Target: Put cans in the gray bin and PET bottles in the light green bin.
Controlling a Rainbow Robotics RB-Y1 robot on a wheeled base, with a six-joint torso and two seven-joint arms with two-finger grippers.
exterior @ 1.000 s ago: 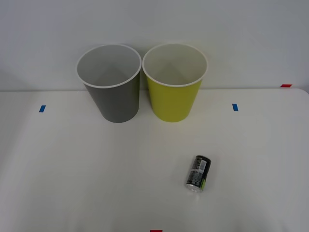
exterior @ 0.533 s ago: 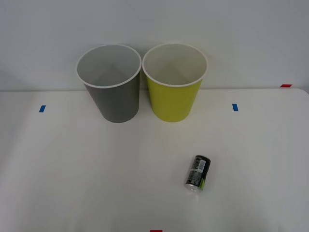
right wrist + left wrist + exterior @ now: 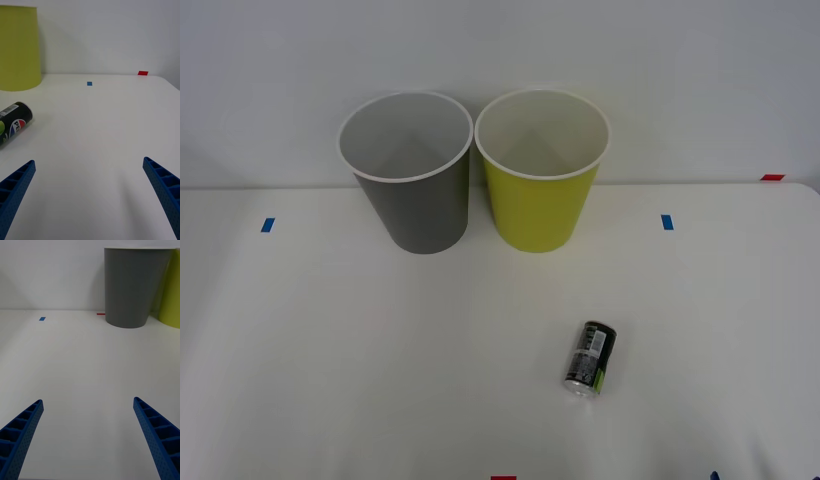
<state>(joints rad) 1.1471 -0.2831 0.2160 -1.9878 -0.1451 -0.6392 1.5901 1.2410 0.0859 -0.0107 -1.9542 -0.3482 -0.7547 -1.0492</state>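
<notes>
A small black can (image 3: 590,358) lies on its side on the white table, right of centre, and it also appears in the right wrist view (image 3: 13,123). At the back stand the gray bin (image 3: 420,215) and, touching it on the right, the light green bin (image 3: 540,210). My right gripper (image 3: 89,161) is open and low over the table, short of the can and to its right. A blue fingertip (image 3: 715,476) of it peeks in at the table's front edge. My left gripper (image 3: 88,400) is open, facing the gray bin (image 3: 133,288) from well in front. PET bottles are out of view.
Blue tape marks (image 3: 268,225) (image 3: 667,222) sit at the table's left and right. Red marks lie at the far right corner (image 3: 772,177) and the front edge (image 3: 503,478). A white wall rises right behind the bins.
A blue fingertip of the right gripper has come into the front view at the bottom edge. The can and both bins have not moved.
</notes>
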